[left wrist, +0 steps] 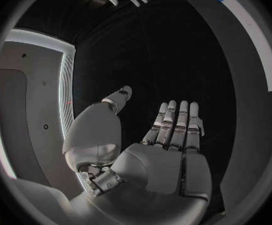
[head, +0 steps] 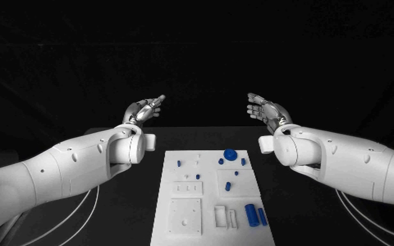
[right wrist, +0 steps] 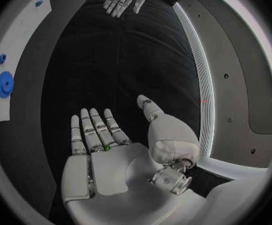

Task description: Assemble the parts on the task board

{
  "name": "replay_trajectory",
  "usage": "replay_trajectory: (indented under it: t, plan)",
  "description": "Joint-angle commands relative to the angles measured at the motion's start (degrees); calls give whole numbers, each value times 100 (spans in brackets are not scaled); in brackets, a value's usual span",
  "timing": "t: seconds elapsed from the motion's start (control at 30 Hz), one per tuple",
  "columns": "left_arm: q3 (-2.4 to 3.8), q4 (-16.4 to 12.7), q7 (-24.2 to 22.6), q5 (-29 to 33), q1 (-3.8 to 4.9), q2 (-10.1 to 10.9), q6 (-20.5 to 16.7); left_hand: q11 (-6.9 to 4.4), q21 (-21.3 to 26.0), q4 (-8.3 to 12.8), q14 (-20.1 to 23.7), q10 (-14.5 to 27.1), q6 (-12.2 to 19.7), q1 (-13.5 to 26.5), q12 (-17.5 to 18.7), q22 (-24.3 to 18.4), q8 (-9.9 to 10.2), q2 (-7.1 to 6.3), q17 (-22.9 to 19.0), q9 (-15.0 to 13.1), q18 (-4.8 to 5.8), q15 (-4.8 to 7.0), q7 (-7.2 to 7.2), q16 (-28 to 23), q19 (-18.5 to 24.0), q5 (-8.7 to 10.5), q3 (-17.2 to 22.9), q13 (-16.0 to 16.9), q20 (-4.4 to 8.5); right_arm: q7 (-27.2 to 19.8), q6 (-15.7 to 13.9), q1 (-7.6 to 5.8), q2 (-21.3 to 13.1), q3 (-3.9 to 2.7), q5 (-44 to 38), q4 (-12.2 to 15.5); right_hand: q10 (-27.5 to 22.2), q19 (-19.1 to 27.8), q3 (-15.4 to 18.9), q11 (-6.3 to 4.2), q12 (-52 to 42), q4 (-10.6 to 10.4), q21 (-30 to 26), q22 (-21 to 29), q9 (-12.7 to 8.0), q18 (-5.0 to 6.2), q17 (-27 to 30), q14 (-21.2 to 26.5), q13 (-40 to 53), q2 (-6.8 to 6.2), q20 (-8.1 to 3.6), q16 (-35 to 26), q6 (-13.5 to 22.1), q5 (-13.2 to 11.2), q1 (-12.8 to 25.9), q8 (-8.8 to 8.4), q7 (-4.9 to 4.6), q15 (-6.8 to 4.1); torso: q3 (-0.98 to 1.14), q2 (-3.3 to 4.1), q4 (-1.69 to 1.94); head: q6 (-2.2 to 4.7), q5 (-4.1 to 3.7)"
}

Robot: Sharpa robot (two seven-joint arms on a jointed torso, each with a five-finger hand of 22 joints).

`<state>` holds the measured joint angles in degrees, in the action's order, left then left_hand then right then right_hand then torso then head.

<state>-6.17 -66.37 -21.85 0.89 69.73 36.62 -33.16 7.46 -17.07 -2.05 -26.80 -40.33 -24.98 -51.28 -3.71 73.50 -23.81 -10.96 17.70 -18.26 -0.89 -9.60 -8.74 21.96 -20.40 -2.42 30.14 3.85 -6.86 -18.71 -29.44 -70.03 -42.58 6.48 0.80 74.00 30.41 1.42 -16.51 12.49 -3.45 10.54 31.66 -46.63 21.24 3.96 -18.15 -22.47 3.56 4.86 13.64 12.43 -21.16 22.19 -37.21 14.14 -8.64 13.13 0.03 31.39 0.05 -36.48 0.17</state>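
Both hands raised off the table, palms facing each other, fingers extended and apart, holding nothing: left hand (head: 144,110) at 9 o'clock, right hand (head: 267,109) at 3 o'clock. White rectangular task board (head: 212,223) at 6 o'clock, small blue parts (head: 230,154) resting on it.

No legible text or markings.

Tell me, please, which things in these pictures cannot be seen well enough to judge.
- Task board, head view: its near end is cut off by the picture's bottom edge.
- Small blue parts, head view: too small to tell their shapes or whether they sit in holes.
- Left hand and right hand, head view: raised beyond the board, seen from behind, so the palms are hidden there.
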Motion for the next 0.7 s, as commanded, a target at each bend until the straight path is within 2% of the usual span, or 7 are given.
replay_trajectory:
  t: [0.03,0.17,0.33,0.4,0.43,0.63,0.7]
  plan:
    - [-78,403,540,84,158,-141,973,34,-82,-36,-106,-156,-114,-221,-26,262,-105,-38,77,-80,89,-31,-66,112,-101,-44,133,22,-19,810,1347,-170,47,92,45,-304,593,-48,-342,75,-104,509,383,-490,226,73,-256,-347,60,-75,161,252,-287,-30,-834,245,-453,81,0,0,0,0,-1]
    - [-174,785,712,106,313,-273,1257,40,-82,-42,-104,-162,-116,-236,-29,263,-110,-31,83,-86,89,-31,-70,116,-107,-44,135,23,-17,1104,1797,-353,88,208,61,-605,892,-147,-701,213,-288,576,830,-1070,245,105,-315,-597,94,-321,212,404,-435,-54,-1431,354,-591,261,0,0,0,0,-1]
    - [-218,962,792,116,385,-334,1389,44,-81,-37,-102,-177,-122,-271,-34,263,-119,-18,94,-97,89,-31,-77,123,-114,-45,130,26,-13,1272,2055,-458,111,276,70,-777,1239,-559,-934,228,-568,593,986,-1119,270,264,-397,-1030,137,-581,195,622,-704,-111,-1858,503,-623,254,0,0,0,0,-1]
    - [-218,963,793,116,385,-334,1389,66,-78,39,-108,-199,-130,-377,-39,264,-129,58,112,-113,89,-31,-100,136,-122,-49,107,29,-6,1285,2074,-466,113,281,71,-790,1465,-897,-1056,153,-726,591,1074,-1101,286,397,-483,-1390,168,-697,175,802,-909,-121,-2030,596,-611,127,0,0,0,0,-1]
    - [-221,669,873,115,387,-163,1435,67,-77,61,-110,-202,-132,-401,-39,264,-130,91,115,-115,89,-30,-101,138,-123,-50,101,29,-4,1202,1586,-465,257,281,-2684,-1087,1506,-985,-1085,136,-755,590,1093,-1092,285,431,-504,-1471,171,-722,171,840,-950,-127,-2058,611,-604,96,-8,27,7,-74,-4]
    - [-219,448,749,116,387,43,1681,144,-63,318,-248,-494,-358,-540,-139,251,-228,359,177,-181,89,-53,-159,206,-233,-57,-105,71,41,963,1659,-454,268,279,-4490,-1053,2134,-2214,-1414,-116,-1097,583,1276,-949,284,863,-815,-2587,193,-960,140,1272,-1619,-365,-2345,809,-453,-363,18,87,19,-89,-6]
    - [-217,355,618,111,388,111,1621,199,-120,515,-556,-977,-821,-725,-343,236,-407,622,238,-249,64,-106,-229,337,-471,-79,-69,151,125,932,1649,-454,270,279,-5160,-1017,2596,-3310,-1658,-298,-1283,559,1695,-990,359,1104,-1253,-3691,284,-993,32,1861,-2061,-540,-2516,963,-317,-896,30,115,19,-76,-1]
